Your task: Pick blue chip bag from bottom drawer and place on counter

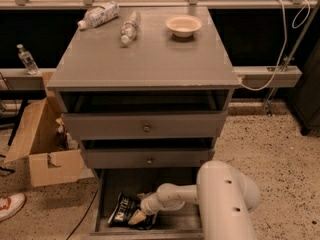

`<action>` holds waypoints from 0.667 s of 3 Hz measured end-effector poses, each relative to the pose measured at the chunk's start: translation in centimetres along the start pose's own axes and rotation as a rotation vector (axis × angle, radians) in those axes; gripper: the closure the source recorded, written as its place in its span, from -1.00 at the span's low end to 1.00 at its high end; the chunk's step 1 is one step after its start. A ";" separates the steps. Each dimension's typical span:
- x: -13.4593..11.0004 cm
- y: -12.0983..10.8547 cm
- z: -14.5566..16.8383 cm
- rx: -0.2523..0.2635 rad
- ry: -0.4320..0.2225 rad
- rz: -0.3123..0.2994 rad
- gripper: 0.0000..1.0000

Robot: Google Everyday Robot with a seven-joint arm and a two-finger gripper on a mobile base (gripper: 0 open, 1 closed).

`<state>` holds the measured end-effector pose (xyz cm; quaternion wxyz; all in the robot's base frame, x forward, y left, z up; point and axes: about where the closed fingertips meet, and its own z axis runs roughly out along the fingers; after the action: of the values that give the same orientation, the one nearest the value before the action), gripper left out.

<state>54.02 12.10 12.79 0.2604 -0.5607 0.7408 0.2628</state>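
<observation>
The blue chip bag lies crumpled on the floor of the open bottom drawer, toward its left front. My gripper reaches into the drawer from the right on a white arm and rests on the bag's right edge. The counter is the flat grey top of the cabinet above.
Two clear plastic bottles and a pale bowl sit at the back of the counter. The two upper drawers are pulled partly out over the bottom one. An open cardboard box stands left of the cabinet.
</observation>
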 end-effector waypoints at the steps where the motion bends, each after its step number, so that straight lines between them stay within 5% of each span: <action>1: 0.7 0.6 1.0 -0.019 0.032 -0.013 -0.09; 2: 0.7 0.6 1.0 -0.019 0.031 -0.013 0.40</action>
<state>53.33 12.43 11.70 0.2451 -0.5719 0.7387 0.2593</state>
